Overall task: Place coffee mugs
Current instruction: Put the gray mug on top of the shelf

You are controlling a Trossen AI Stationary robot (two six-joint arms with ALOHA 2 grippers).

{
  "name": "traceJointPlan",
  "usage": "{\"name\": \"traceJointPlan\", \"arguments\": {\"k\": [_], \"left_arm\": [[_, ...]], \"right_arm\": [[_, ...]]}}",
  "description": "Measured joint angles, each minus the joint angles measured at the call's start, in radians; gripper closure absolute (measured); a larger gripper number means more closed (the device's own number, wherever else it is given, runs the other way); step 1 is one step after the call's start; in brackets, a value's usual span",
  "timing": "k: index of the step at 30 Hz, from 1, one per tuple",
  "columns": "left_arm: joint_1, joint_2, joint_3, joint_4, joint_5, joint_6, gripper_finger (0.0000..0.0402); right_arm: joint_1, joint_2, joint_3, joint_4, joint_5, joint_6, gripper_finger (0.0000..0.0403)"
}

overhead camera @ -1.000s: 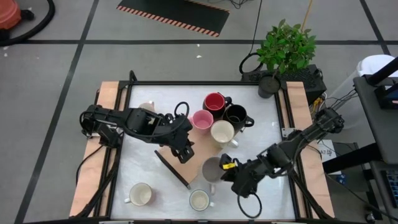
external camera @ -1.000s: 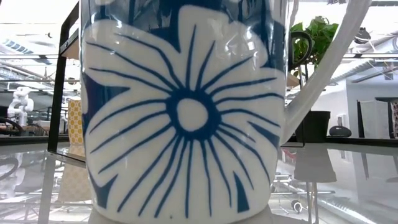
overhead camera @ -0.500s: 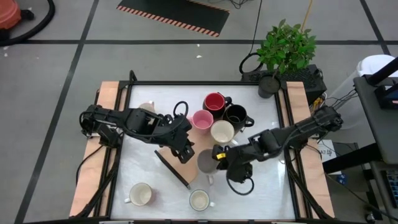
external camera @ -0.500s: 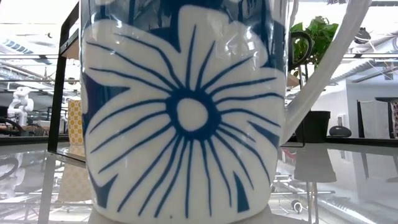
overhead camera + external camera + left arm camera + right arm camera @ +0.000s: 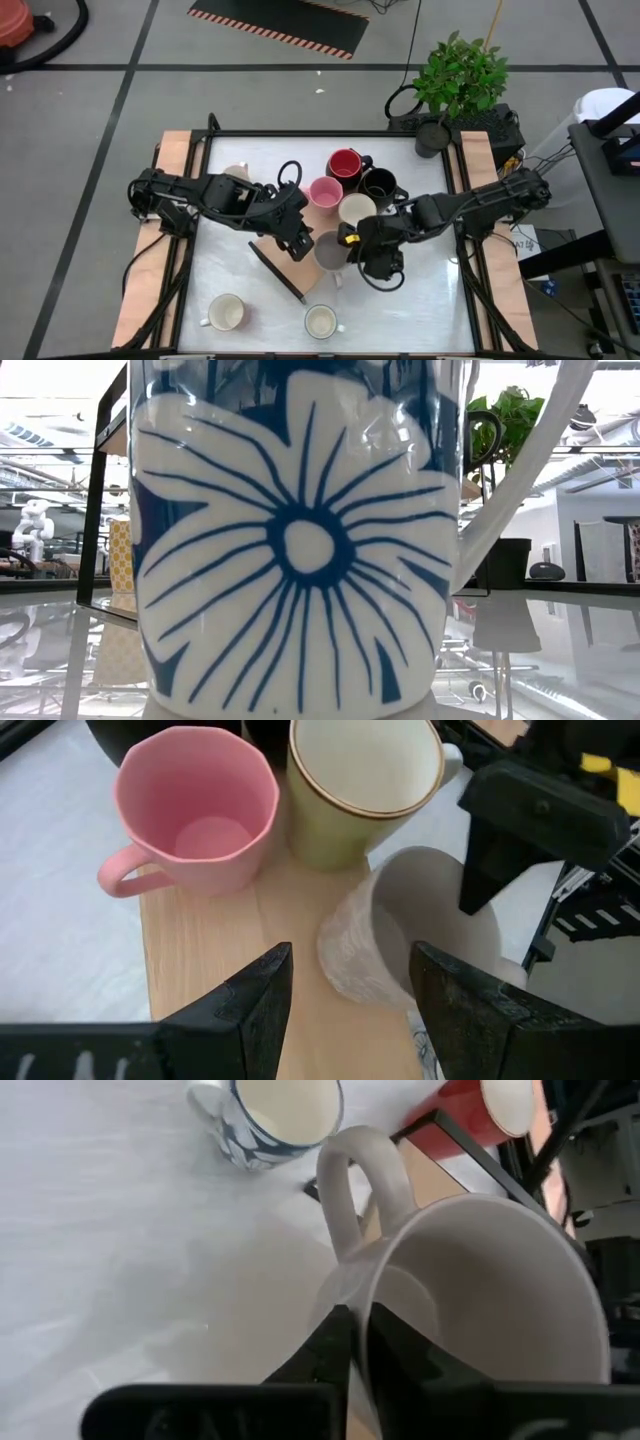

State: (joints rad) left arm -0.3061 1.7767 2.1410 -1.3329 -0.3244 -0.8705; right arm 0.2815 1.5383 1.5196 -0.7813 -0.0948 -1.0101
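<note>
A grey mug [image 5: 328,250] is at the right edge of a wooden board [image 5: 220,950], with my right gripper [image 5: 347,243] shut on it. On the board's far part stand a pink mug [image 5: 200,805] and a cream mug [image 5: 365,780]. Behind them are a red mug [image 5: 345,163] and a black mug [image 5: 380,185]. My left gripper [image 5: 345,1000] hangs open over the board, just left of the grey mug and touching nothing. A white mug [image 5: 227,312] and a blue-flowered mug [image 5: 320,321] stand near the front edge. Another mug [image 5: 235,175] shows partly under the left arm. My right gripper pinches the grey mug's wall at the rim [image 5: 365,1295], one finger [image 5: 335,1345] outside and the other inside. The hold is close beside the handle [image 5: 360,1180]. The fingers slant down from the table's right. The mug's mouth faces up; whether its base rests on the board, I cannot tell.
The low view is filled by the blue-flowered mug [image 5: 300,540]. A potted green plant [image 5: 460,80] stands at the table's far right corner. A thin dark stick [image 5: 277,273] lies beside the board's near edge. Bare white table shows at the right front.
My right gripper has swung toward the table's far edge, carrying the grey mug a little farther along the board's right edge beside the cream mug. The wrist has rolled on the way. The left arm has stayed over the board.
</note>
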Motion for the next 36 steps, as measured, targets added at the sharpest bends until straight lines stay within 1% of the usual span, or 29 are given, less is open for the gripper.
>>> {"name": "traceJointPlan", "arguments": {"k": [3,11,16,20,24,27,29,31,33,36], "left_arm": [[0.0,0.0,0.0,0.0,-0.001,0.001,0.0195],[0.0,0.0,0.0,0.0,-0.018,0.001,0.0195],[0.0,0.0,0.0,0.0,-0.018,0.004,0.0195],[0.0,0.0,0.0,0.0,-0.018,0.02,0.0195],[0.0,0.0,-0.001,-0.001,-0.018,0.043,0.0195],[0.0,0.0,-0.001,-0.001,-0.018,0.067,0.0195],[0.0,0.0,-0.001,-0.001,-0.018,0.078,0.0195],[0.003,0.0,-0.001,-0.002,-0.018,0.09,0.0195],[0.005,0.0,-0.001,-0.002,-0.018,0.103,0.0195],[0.014,0.0,-0.001,-0.002,-0.018,0.129,0.0195]], "right_arm": [[-0.016,-0.001,0.001,0.008,0.007,-0.025,0.0375],[-0.057,0.0,0.001,0.032,-0.001,-0.028,0.0331],[-0.061,0.0,0.001,0.045,0.075,-0.023,0.0303],[-0.06,-0.007,0.0,0.054,0.097,0.068,0.0283],[-0.052,-0.035,0.0,0.05,0.122,0.204,0.0265],[-0.033,-0.07,0.0,0.027,0.206,0.325,0.0253],[-0.014,-0.098,-0.001,0.012,0.268,0.435,0.0246],[0.011,-0.131,-0.001,0.008,0.313,0.58,0.0241],[0.041,-0.163,-0.001,0.009,0.335,0.765,0.0238],[0.086,-0.189,-0.001,0.028,0.336,1.136,0.0238]]}}
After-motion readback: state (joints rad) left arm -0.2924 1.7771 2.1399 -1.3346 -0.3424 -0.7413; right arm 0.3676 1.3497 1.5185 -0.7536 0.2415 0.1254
